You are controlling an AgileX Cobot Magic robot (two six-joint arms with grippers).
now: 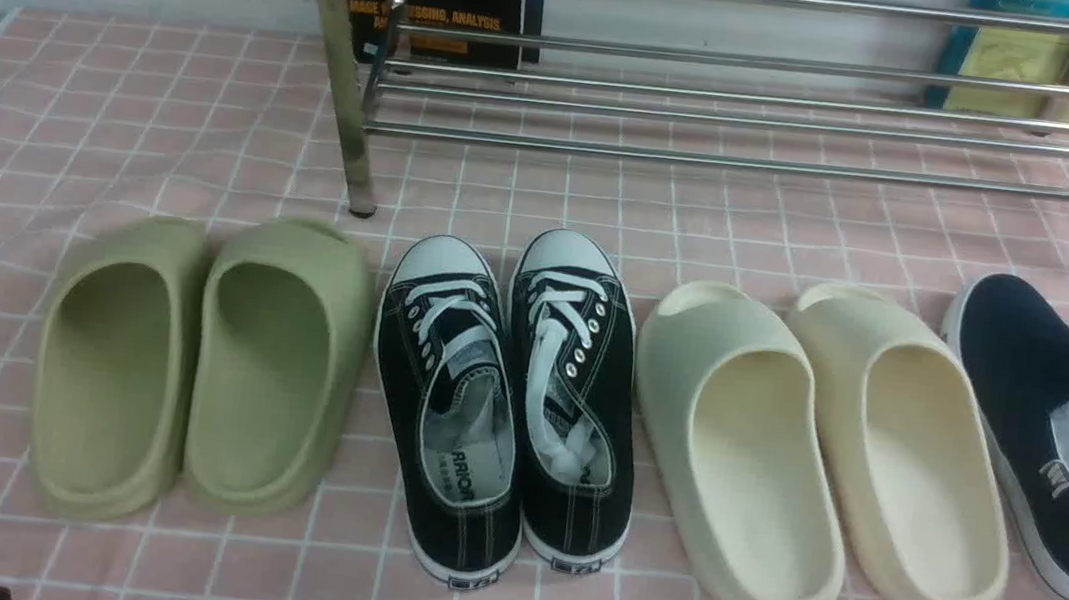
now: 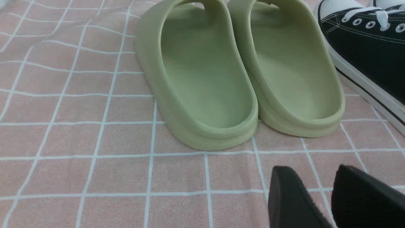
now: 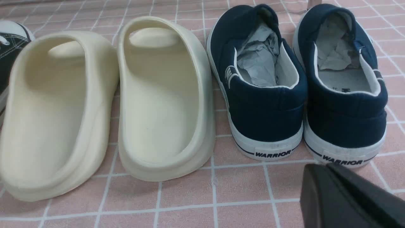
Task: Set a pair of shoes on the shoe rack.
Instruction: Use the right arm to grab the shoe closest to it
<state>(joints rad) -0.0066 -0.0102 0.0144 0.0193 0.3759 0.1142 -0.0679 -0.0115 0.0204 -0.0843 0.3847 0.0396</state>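
At the lower right of the right wrist view, the right end effector (image 3: 316, 167) has its fingers pressed together with no shoe in them, maybe because it is only waiting to start. In the left wrist view, the left end effector (image 2: 310, 169) is at the lower right, with its fingers spread a bit and nothing between them. Past the right one, at the upper right of that view, sit the two navy slip-on shoes (image 3: 265, 117) (image 3: 345, 120), side by side on the pink checked cloth (image 1: 191, 573). Their heels face the robot, I think so that it can grab the backs and set them down with toes pointing away. Crumpled paper (image 3: 259, 57) sits inside them, maybe to help them keep their shape. In the front view they are at the right edge, and one is partly cut off. Next to them are the cream slides (image 1: 766, 477), then the black lace-up sneakers (image 1: 580, 426) in the middle and the green slides (image 1: 274, 381) at the left. All are in pairs, maybe so the robot has to pick the right one. Farthest, across the top, stands the shiny rack (image 1: 761, 166), and its low bars hold no shoes.
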